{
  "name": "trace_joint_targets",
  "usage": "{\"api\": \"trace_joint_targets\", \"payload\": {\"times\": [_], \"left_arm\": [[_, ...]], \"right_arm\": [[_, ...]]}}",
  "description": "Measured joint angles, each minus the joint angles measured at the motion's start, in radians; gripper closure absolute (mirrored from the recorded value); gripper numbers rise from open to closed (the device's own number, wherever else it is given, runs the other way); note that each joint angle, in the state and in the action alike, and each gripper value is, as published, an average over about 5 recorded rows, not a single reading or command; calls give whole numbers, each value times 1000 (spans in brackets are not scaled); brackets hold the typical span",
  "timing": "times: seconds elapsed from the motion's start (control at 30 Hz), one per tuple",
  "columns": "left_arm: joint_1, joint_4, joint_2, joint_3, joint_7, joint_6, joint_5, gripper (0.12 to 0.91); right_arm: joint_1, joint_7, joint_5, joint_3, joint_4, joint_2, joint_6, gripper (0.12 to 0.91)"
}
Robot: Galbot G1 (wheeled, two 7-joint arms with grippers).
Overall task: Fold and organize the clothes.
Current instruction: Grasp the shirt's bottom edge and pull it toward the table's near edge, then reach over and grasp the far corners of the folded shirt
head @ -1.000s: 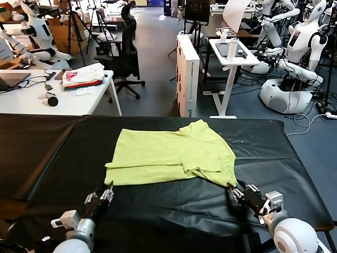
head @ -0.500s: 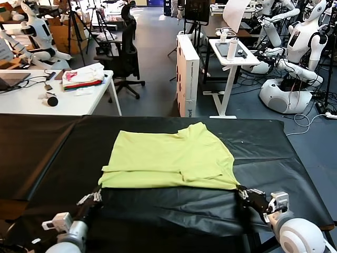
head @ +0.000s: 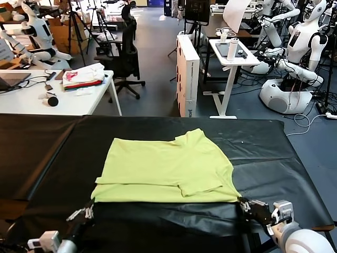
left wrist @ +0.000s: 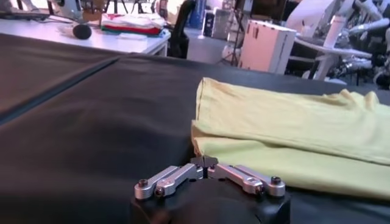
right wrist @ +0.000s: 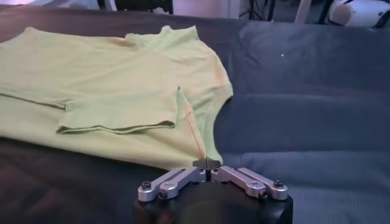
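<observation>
Lime-yellow T-shirt (head: 166,168) lying flat on the black table (head: 274,153), sleeves tucked over the body, near hem toward the robot. Left hand (left wrist: 205,162) low at the near left corner, closed, apparently pinching the cloth. Right hand (right wrist: 207,163) at the near right corner, fingertips together in its wrist view; grip on the hem: cannot tell. Step judged: straightening after the sleeve fold. Next move likely calls for gripping both near corners and carrying the hem toward the collar.

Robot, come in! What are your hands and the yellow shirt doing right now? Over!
Both grippers, left and right, shut at shirt's near corners. Shirt folded on table. Nothing in the way.
</observation>
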Motion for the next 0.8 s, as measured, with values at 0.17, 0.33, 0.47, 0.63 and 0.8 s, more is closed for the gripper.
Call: {"api": "trace_joint_targets", "payload": {"times": [0.17,0.33,0.47,0.63,0.8], "left_arm": [[34,-28,3,-27,-49,62,-24,688],[51,-55,10,-69,-92,136,-41,367],[42,-77,22,-119,-100,207,-51,175],[-2,-108,44,-184,-96,289,-109,125],[-95,-119,69,-208,-105,353,-208,123]], "right_arm": [[-27,-28,-7,24,47,-17,3,269],[-7,-23,23,32,69,-24,3,128],[57,-13,79,29,49,-25,2,119],[190,3,136,1,-8,-29,-10,118],[336,17,170,-46,-67,-17,-44,118]]}}
